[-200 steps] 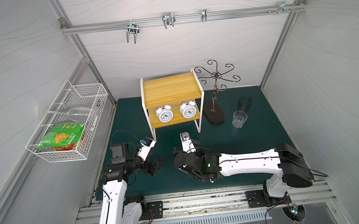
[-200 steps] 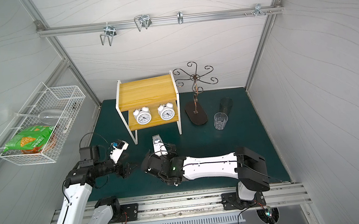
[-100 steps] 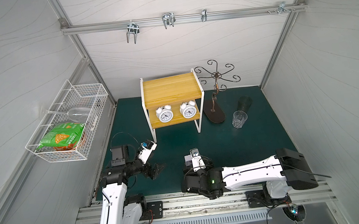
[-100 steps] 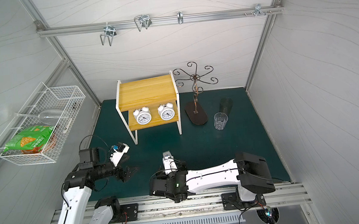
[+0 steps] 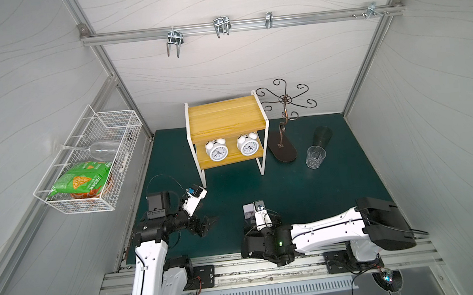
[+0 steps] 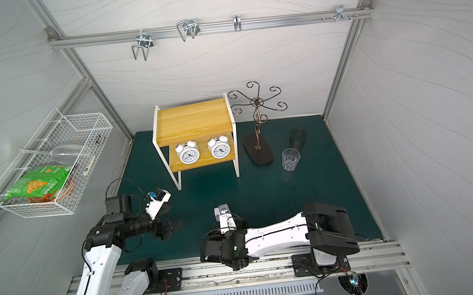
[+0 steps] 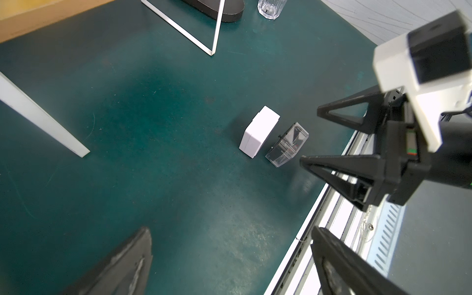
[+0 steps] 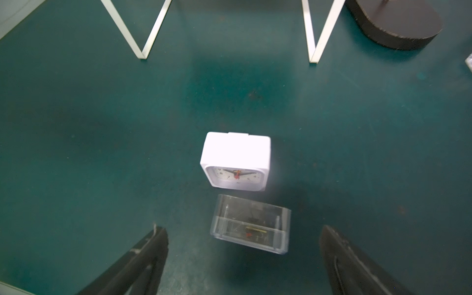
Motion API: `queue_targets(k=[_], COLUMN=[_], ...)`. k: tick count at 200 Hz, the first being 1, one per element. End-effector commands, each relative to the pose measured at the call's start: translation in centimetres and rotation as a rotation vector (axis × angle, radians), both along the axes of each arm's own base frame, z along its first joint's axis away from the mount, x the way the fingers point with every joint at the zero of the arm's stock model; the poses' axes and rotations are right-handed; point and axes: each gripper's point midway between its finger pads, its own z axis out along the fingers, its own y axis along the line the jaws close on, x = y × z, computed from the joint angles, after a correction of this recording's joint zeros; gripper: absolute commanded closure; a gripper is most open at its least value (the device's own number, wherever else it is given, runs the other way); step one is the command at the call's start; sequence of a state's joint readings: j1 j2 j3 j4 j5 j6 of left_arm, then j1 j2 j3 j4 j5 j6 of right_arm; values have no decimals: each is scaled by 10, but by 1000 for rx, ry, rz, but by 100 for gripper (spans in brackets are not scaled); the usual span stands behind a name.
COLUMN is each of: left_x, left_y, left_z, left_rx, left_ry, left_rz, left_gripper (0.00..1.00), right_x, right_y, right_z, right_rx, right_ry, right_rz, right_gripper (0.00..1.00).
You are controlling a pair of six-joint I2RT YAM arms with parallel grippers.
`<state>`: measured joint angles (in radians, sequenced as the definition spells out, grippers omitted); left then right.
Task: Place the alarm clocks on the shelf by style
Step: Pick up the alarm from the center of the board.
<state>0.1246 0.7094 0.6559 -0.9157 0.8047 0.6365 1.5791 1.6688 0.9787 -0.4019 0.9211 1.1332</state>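
Hovering spread wide, the right end effector (image 8: 243,229) has the clear clock (image 8: 250,224) just ahead, untouched.

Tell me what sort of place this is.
Most likely a robot test cell, not a home: white panels on a metal frame box it in, a left arm and right arm stand on a rail, and a shelf with clocks sits on a green mat.
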Motion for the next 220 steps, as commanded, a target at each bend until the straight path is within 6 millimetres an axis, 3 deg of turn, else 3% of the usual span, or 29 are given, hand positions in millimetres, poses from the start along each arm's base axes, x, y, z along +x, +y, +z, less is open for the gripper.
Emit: queue_targets(k=[1, 42, 137, 220], left_x=[4, 4, 6, 7], left_y=[-1, -1, 0, 0], left_z=[3, 2, -1, -1], left_rx=[-14, -12, -11, -12], left_ry=[-24, -22, -14, -16], left_rz=[-6, -1, 8, 11], left_gripper=[1, 1, 1, 1], right_x=[-3, -1, 6, 10], right_y=[4, 1, -1, -9], right_z=[-14, -34, -57, -55], right_rx=[-1, -3, 6, -12], right_ry=[15, 35, 3, -23], right_rz=[-8, -30, -57, -83], right_gripper=[4, 7, 13, 24])
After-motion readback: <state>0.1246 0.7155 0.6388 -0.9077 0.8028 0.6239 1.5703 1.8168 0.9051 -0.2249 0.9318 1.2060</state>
